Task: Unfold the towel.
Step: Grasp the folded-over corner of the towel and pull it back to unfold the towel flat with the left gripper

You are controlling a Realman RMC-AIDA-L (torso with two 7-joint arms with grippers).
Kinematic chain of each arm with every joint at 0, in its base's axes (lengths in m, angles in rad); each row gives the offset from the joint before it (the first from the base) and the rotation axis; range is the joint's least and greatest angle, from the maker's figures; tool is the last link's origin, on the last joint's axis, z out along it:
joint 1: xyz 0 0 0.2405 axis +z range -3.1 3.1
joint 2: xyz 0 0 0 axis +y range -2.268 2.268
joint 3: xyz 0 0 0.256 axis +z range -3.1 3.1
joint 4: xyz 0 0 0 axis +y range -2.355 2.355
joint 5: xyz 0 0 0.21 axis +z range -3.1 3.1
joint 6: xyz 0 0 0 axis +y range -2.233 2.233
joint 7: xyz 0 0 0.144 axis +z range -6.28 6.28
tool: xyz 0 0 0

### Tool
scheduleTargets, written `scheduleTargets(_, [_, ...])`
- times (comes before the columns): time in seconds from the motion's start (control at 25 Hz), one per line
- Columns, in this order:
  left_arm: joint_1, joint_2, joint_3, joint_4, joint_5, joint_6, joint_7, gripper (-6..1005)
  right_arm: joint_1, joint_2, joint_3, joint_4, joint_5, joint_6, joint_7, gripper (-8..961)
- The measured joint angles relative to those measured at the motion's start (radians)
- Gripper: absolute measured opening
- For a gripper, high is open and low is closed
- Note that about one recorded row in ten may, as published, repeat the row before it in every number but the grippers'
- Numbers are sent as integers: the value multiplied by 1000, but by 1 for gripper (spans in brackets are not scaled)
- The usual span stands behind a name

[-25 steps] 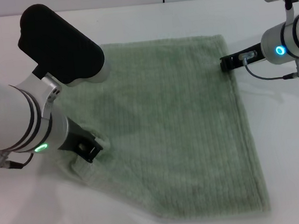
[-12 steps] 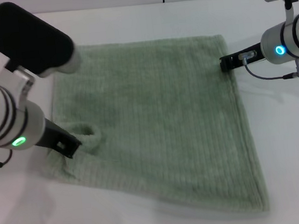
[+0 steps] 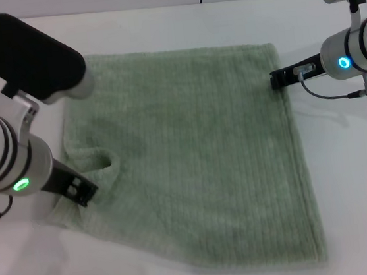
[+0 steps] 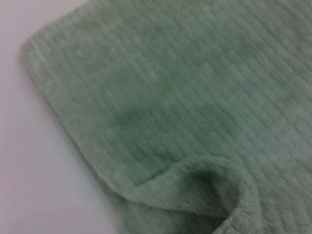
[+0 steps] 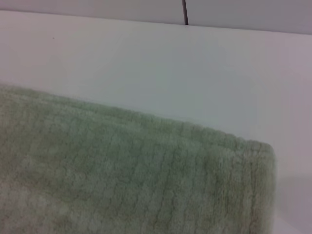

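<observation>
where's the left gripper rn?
In the head view the left gripper is low at the towel's near-left edge, beside a raised fold of cloth. The right gripper sits at the towel's far-right edge.

Bare table [image 3: 362,190] right of towel [image 3: 199,155]

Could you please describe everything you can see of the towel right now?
The towel is a pale sage-green terry cloth with fine ribbed stripes, lying almost fully spread on the white table. It is roughly square and mostly flat, except near its left edge, where a small raised fold bunches up beside the left pincer, which rests at that edge. The right pincer touches the far right corner. The near edge looks slightly wavy.
</observation>
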Motion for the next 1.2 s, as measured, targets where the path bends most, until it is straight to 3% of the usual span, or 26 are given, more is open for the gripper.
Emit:
scheduleTargets(0.16, [9, 1, 50, -24, 0, -26, -32, 271, 0, 0, 0, 0, -1, 2, 0, 60])
scheduleTargets(0.48, [26, 10, 26, -39, 0, -23, -42, 522, -3, 0, 0, 0, -1, 2, 0, 63])
scheduleTargets(0.68, [17, -2, 85, -71, -1, 70, -27, 557, -4, 0, 0, 1, -1, 3, 0, 64])
scheduleTargets(0.92, [-59, -9, 183, 43, -3, 112, -53, 558, -4, 0, 0, 2, -1, 4, 0, 67])
scheduleTargets(1.08, [-92, -5, 180, 144, -2, 114, -86, 558, -4, 0, 0, 2, -1, 5, 0, 68])
scheduleTargets(1.2, [-84, -1, 148, 156, -1, 91, -83, 559, -7, -1, 0, 1, -2, 5, -1, 69])
